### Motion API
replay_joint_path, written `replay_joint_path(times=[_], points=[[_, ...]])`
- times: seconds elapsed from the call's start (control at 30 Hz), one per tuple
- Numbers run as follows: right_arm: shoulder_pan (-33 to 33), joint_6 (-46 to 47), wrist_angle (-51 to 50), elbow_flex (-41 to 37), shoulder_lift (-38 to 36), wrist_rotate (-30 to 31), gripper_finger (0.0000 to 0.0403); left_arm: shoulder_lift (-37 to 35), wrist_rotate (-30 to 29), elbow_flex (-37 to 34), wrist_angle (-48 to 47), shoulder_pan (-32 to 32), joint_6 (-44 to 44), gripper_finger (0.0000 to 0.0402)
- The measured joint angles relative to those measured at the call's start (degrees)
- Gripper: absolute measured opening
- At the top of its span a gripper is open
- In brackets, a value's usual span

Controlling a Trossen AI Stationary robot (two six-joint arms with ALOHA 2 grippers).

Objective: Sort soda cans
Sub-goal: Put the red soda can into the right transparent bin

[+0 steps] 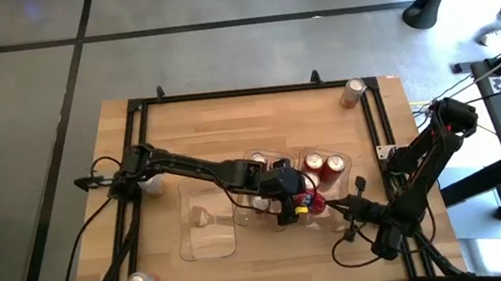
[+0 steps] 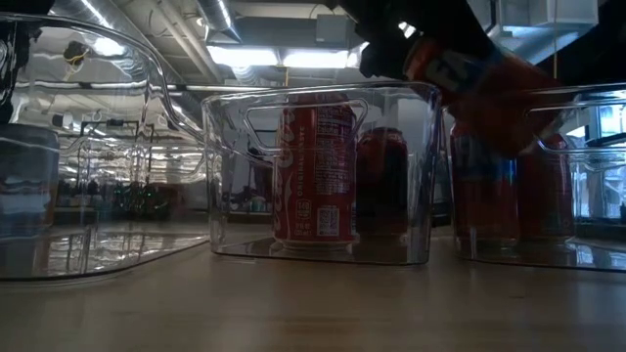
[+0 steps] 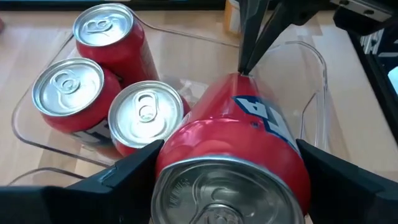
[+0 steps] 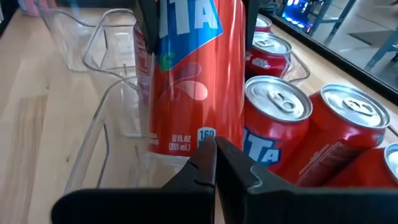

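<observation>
the left wrist view shows the left hand [image 3: 230, 177] clamped on a tilted red-and-blue can [image 3: 239, 149] above a clear tray [image 3: 314, 81] holding three red cans [image 3: 93, 81], with the right hand's [image 4: 216, 158] fingers together touching it, on the counter [image 1: 203, 136].

Overhead, the high view looks straight down on the whole wooden table [image 1: 258, 121], framing all four edges and some floor around them. Down at table-top height, the low view faces level across the wood, right up against the clear trays [image 2: 318, 176], with ceiling lights in the room behind. The left wrist view sits very close over a tilted red can [image 3: 239, 143], facing down into a tray of silver can tops. The right wrist view meets that same can [image 4: 196, 74] from the opposite side, equally close. All four views share this cluster of trays near the table's middle.
</observation>
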Motion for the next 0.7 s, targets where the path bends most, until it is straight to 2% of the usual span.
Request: replay_joint_path(times=[0.7], points=[[-2.8,-3.1,5.7,-0.1,4.3,-8.1,0.0005,1.2,-0.1,-0.1,0.8,-0.4,-0.4,0.0304]])
